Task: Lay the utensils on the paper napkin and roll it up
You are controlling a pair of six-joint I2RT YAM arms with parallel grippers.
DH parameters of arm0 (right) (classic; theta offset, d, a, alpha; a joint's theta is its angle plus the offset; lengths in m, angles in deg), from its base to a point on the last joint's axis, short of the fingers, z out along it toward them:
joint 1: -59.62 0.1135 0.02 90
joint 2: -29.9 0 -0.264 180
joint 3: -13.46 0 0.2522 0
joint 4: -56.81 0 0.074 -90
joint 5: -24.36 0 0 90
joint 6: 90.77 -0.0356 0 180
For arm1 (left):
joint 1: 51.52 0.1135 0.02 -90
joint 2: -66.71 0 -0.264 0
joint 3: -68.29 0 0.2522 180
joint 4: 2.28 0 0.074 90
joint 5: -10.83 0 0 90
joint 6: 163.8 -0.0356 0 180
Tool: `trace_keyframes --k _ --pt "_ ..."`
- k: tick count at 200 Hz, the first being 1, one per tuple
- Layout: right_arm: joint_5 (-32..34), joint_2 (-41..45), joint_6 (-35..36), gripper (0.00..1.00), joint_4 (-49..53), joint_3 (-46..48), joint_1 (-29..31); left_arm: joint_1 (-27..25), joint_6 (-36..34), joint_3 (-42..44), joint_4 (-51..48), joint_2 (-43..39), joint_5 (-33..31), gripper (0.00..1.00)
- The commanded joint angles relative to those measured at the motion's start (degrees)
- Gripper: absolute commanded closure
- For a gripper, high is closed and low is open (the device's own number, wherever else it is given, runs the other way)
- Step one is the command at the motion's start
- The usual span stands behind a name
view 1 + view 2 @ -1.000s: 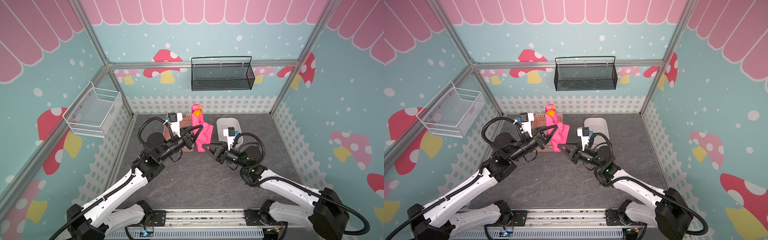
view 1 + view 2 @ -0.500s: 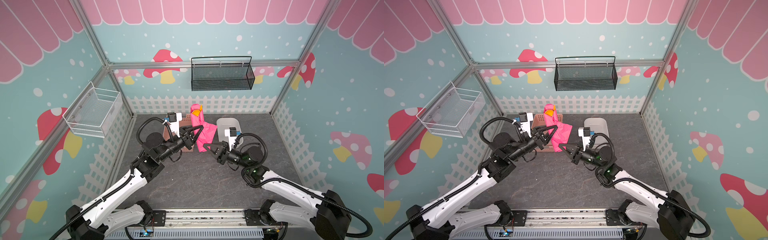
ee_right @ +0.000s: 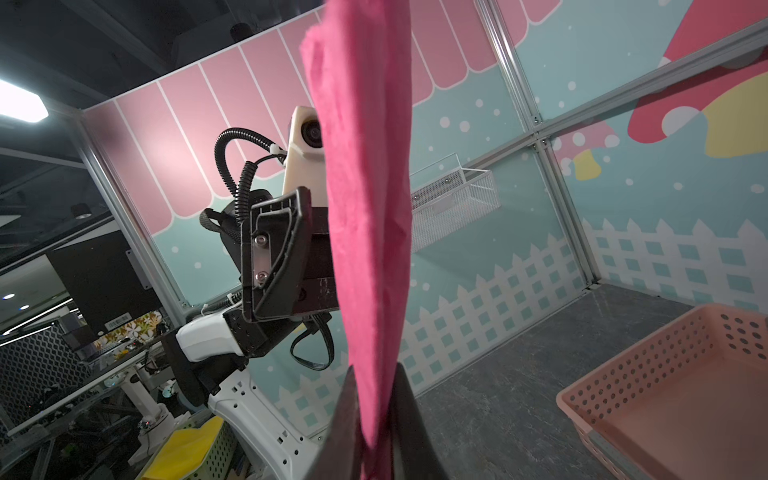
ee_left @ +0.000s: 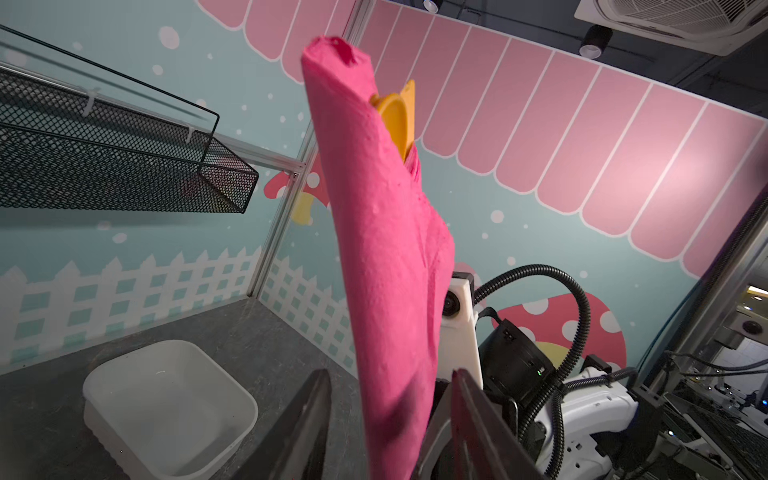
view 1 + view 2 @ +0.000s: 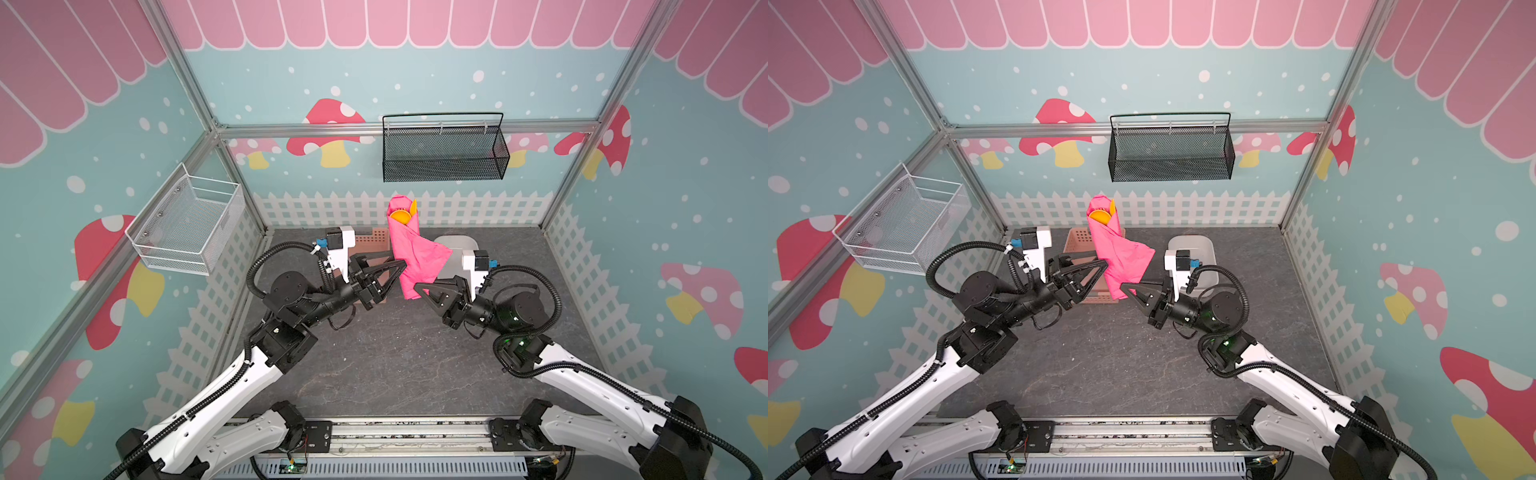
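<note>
Rolled paper napkin (image 5: 415,257) upright in mid-air, utensils (image 5: 401,215) peeking from its top.
In both top views the right gripper (image 5: 419,286) holds its lower end, with the left gripper (image 5: 400,267) beside it. Left wrist view: the 2 jaws stand spread, the roll between them. Right wrist view: the jaws pinch the paper. It is probably light, soft and prone to unrolling, so I'd grip low, where the stiff utensils back it.

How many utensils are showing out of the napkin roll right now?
2. A round spoon bowl and a flat utensil tip beside it, both poking from the upper end of the rolled napkin. Others may be hidden inside.
</note>
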Motion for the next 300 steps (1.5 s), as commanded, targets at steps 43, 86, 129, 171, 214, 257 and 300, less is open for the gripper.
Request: trace_keyframes --k 43,86,129,171,214,257,300 --pt "-5.3 0.5 2.1 1.0 -0.6 -3.3 0.2 -0.2 1.2 -1.1 3.0 2.6 7.1 0.55" --pt "-6.3 0.4 2.0 1.0 -1.0 -3.8 0.3 -0.4 0.6 -1.4 4.1 3.1 7.2 0.61" --pt "-7.3 -0.6 1.8 1.0 -0.9 -4.5 0.2 -0.5 0.9 -2.1 5.6 4.1 8.8 0.63" --pt "-7.6 -1.1 1.6 1.0 -0.9 -4.8 0.3 -0.5 0.8 -3.3 5.5 4.8 9.6 0.64" --pt "-8.0 -1.5 1.2 1.0 -0.8 -4.9 0.3 -0.6 0.6 -4.0 5.7 5.1 9.8 0.66" --pt "-8.6 -1.8 1.1 1.0 -0.8 -5.3 0.3 -0.6 0.6 -4.4 5.6 6.0 10.2 0.73" --pt "-9.1 -1.8 1.2 1.0 -0.7 -5.4 0.3 -0.7 0.6 -4.8 5.9 6.6 10.6 0.82"
